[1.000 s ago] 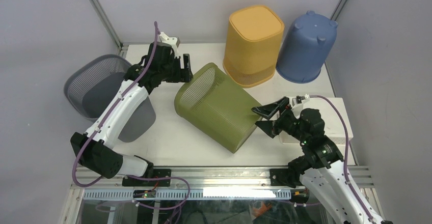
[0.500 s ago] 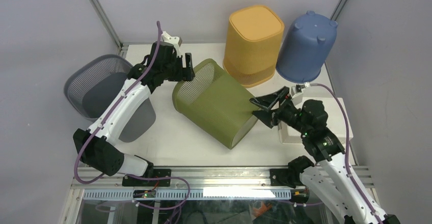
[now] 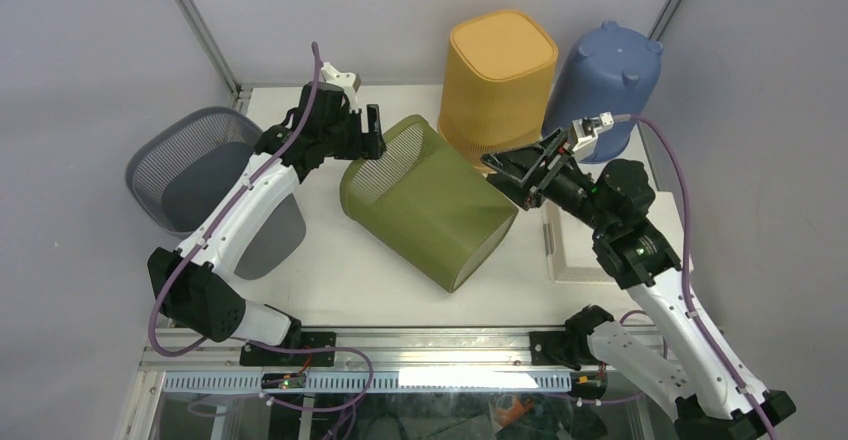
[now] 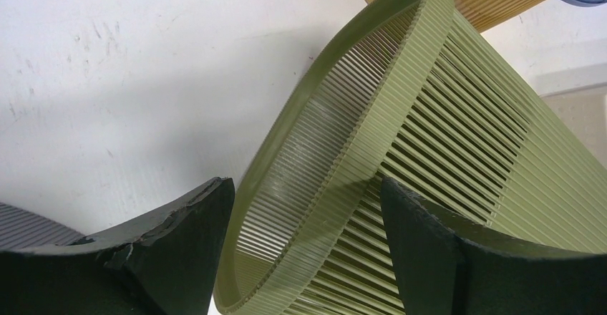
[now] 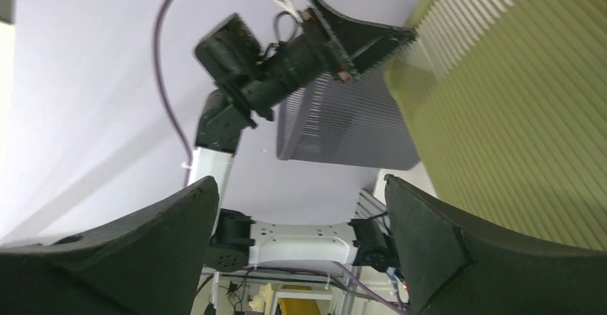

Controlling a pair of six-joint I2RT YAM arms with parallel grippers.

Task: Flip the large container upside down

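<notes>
Both my grippers stand spread, pinching nothing. The left gripper (image 3: 365,145) straddles the rim of the large green container (image 3: 430,210), and my wrist view shows the rim band passing between my fingers with a gap on each side. The right gripper (image 3: 505,180) sits at the far upper edge near the base, with the wall just beside one finger. The container lies tilted on its side mid-table (image 3: 330,260), mouth toward far left, base toward near right. My read of the step: roll it mouth-down. I'd close left on the solid rim band, not the thin slats, since those look likely to flex. Right works as a pusher under the base edge, lifting it up and over while left pivots the rim down. Go slow, it may skid. The orange bin (image 3: 497,80) is close behind the mouth; I can't tell if they touch. The blue bin (image 3: 600,90) is beside that, the grey mesh basket (image 3: 185,165) is left, and the white block (image 3: 570,255) is right. Bare table lies toward the near edge, so bias that way.
</notes>
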